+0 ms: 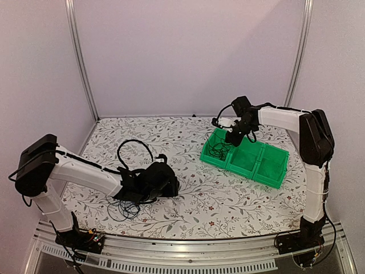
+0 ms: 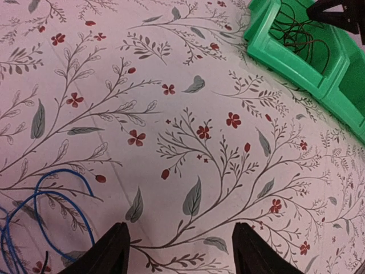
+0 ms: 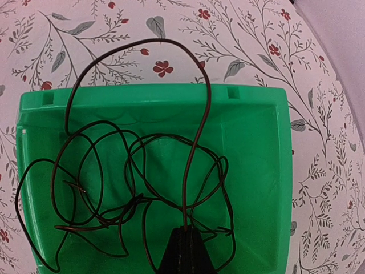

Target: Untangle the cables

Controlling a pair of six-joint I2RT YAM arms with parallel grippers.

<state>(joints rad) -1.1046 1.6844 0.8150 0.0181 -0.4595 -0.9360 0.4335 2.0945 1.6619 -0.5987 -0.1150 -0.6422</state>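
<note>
The right gripper (image 3: pixel 183 235) is clenched, its two fingers pinched together on one strand of the thin dark cables (image 3: pixel 185 194). The strand rises from the fingertips, arches over the rim of a green bin (image 3: pixel 154 91) and drops back inside. The rest of the cables lie directly beneath the gripper as loose overlapping loops on the floor of the bin's left end compartment. The bin stands toward the far right corner of the table (image 1: pixel 228 200), which is covered in a floral cloth. The left gripper (image 2: pixel 185 251) is released, with its fingers spread wide just above bare cloth near the middle of the table and nothing between them. A blue cable (image 2: pixel 65 170) curls just to its left, apart from the fingers, and further dark loops (image 1: pixel 134 141) lie around that arm.
</note>
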